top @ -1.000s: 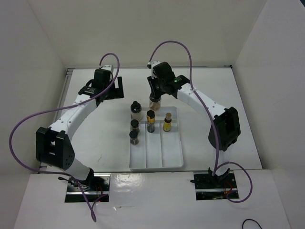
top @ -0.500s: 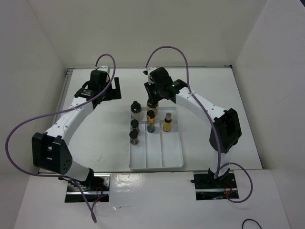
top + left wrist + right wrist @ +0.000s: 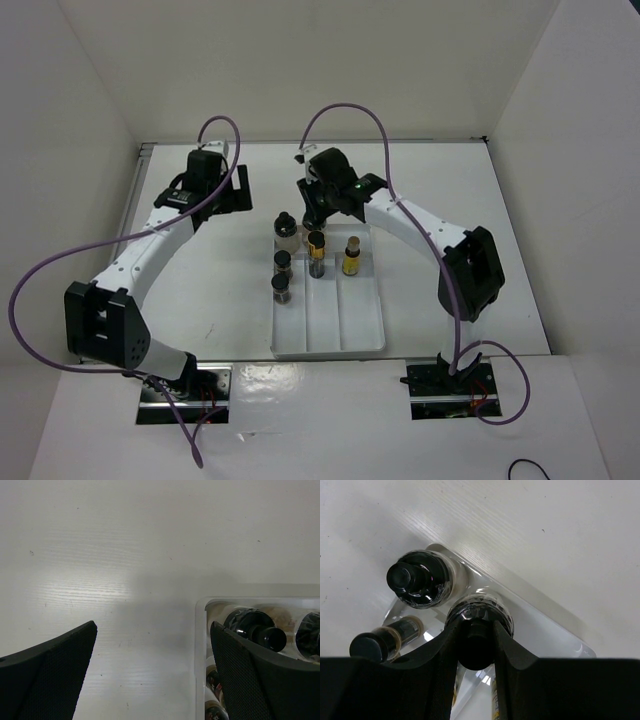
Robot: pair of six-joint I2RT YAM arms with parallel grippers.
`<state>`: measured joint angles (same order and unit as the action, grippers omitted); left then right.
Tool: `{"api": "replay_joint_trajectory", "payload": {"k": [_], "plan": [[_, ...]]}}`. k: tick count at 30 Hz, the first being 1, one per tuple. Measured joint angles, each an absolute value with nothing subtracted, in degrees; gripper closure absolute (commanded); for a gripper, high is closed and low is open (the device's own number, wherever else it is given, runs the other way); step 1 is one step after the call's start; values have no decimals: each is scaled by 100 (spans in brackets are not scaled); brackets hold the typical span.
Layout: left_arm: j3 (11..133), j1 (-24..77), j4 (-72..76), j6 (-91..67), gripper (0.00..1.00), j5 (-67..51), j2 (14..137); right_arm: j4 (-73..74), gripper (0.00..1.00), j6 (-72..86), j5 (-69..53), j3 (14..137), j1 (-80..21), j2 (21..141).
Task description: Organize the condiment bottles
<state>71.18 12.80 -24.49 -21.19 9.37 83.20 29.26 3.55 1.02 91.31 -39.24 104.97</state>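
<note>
Top external, six bottles [image 3: 317,250] visible, one tray [image 3: 330,345]

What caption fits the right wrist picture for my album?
Right tool grips a black-capped jar at the far edge of the white tray.

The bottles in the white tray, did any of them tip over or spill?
Nothing stands out. The five bottles standing free in the tray are upright, with no spill in view. The right gripper is shut on the cap of a sixth jar at the tray's far end, also upright.
</note>
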Motion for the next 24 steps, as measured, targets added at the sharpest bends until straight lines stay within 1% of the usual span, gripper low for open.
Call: {"api": "replay_joint_trajectory", "payload": {"k": [2, 3, 5, 7, 9, 10, 12, 15, 16, 20, 22, 23, 24], "plan": [[7081, 1278, -2458, -2119, 0, 937, 8274, 2858, 91, 355, 104, 9131, -3924, 10530], [7081, 1267, -2473, -2115, 0, 937, 8261, 2840, 85, 355, 104, 9131, -3924, 10558], [7081, 1251, -2491, -2112, 0, 934, 8232, 2834, 80, 357, 108, 9131, -3924, 10617], [7076, 1229, -2495, -2115, 0, 934, 8195, 2838, 69, 362, 123, 9131, -3924, 10667], [7043, 1221, -2510, -2112, 0, 937, 8125, 2840, 64, 362, 134, 9131, -3924, 10678], [7015, 1219, -2528, -2112, 0, 937, 8082, 2838, 53, 357, 139, 9131, -3924, 10678], [6980, 1219, -2567, -2112, 0, 934, 7988, 2834, 39, 364, 158, 9131, -3924, 10680], [6973, 1212, -2593, -2115, 0, 937, 7881, 2836, 27, 399, 220, 9131, -3924, 10680], [6973, 1205, -2611, -2115, 0, 939, 7846, 2842, 20, 427, 239, 9135, -3924, 10680], [6976, 1175, -2773, -2121, 0, 941, 7745, 3052, 8, 558, 377, 9336, -3924, 10696], [6976, 1170, -2875, -2139, 0, 958, 7701, 3199, 5, 639, 491, 9515, -3924, 10696], [6976, 1170, -2912, -2145, 0, 974, 7666, 3264, 1, 659, 552, 9612, -3924, 10689], [6976, 1170, -2947, -2161, 0, 998, 7623, 3380, 1, 679, 609, 9736, -3924, 10689]]}}
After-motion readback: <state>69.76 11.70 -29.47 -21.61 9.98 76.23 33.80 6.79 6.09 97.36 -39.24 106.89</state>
